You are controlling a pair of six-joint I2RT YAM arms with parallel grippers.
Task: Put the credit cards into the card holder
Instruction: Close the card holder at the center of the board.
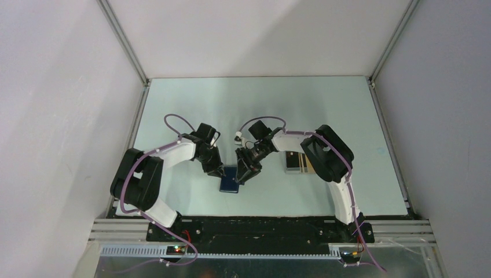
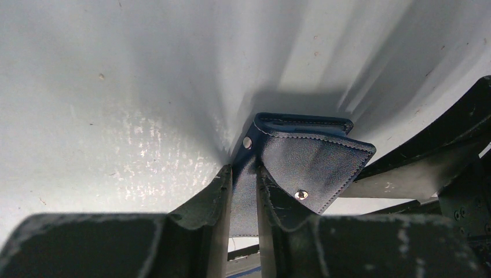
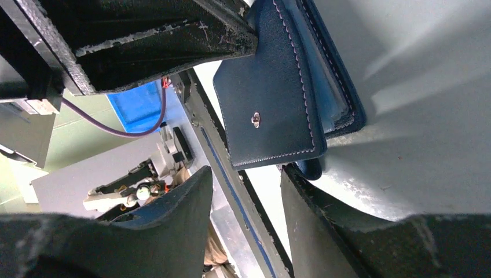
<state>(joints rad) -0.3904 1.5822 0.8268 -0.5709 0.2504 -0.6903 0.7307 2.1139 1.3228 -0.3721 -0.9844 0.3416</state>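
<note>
The navy-blue card holder (image 1: 230, 182) lies on the table between my two grippers. My left gripper (image 1: 218, 170) is shut on one flap of it; in the left wrist view the fingers (image 2: 244, 174) pinch the flap, and the holder (image 2: 310, 156) stands open with two pale snaps showing. My right gripper (image 1: 242, 174) is open and empty just right of the holder. In the right wrist view (image 3: 246, 174) its right finger sits at the corner of the holder (image 3: 272, 87). No loose credit card shows; a pale yellowish patch lies in the clear case (image 1: 296, 162).
The clear case with the dark base sits on the table right of the holder, partly hidden behind my right arm. White walls enclose the table on three sides. The black base rail (image 1: 260, 227) runs along the near edge.
</note>
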